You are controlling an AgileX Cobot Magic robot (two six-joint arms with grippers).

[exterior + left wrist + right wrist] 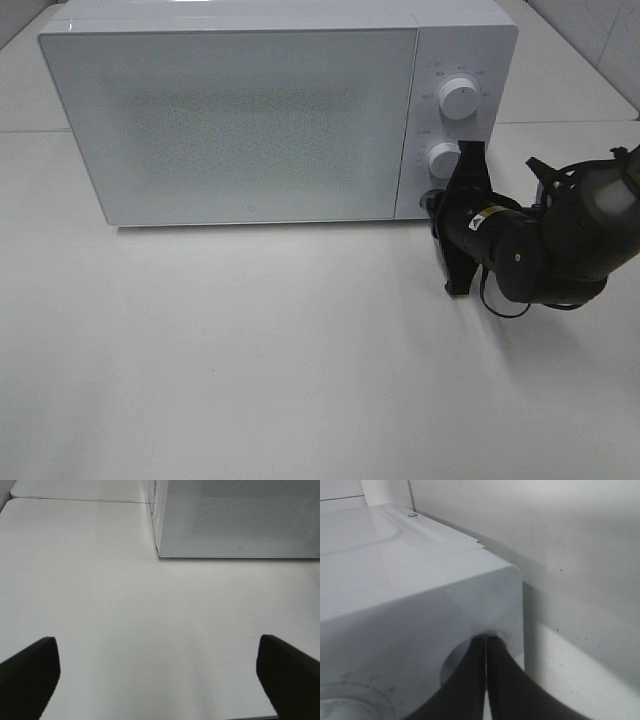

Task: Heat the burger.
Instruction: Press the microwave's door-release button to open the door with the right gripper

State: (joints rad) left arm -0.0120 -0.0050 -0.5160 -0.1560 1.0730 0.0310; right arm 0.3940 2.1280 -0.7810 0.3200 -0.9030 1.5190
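1. Right gripper (486, 642): fingers pressed together, holding nothing, tips against the microwave (495, 60) with the lower knob (443, 160) just beside them.
2. Better to part the fingers, straddle the knob, then twist (pinched tips would likely slide off).
3. Left gripper (156, 640): spread wide, empty, table (100, 580) beneath it.
4. Burger: unseen, perhaps behind the closed door (240, 120).
5. Dial marks and door logo (250, 211): too small to read.

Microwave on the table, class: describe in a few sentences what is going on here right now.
The white microwave stands on the table with its door shut, and nothing inside can be made out. The right gripper, fingers shut, is up against the control panel at the lower dial, seemingly to set it. The left gripper hangs open over the table near the microwave's front corner, holding nothing.
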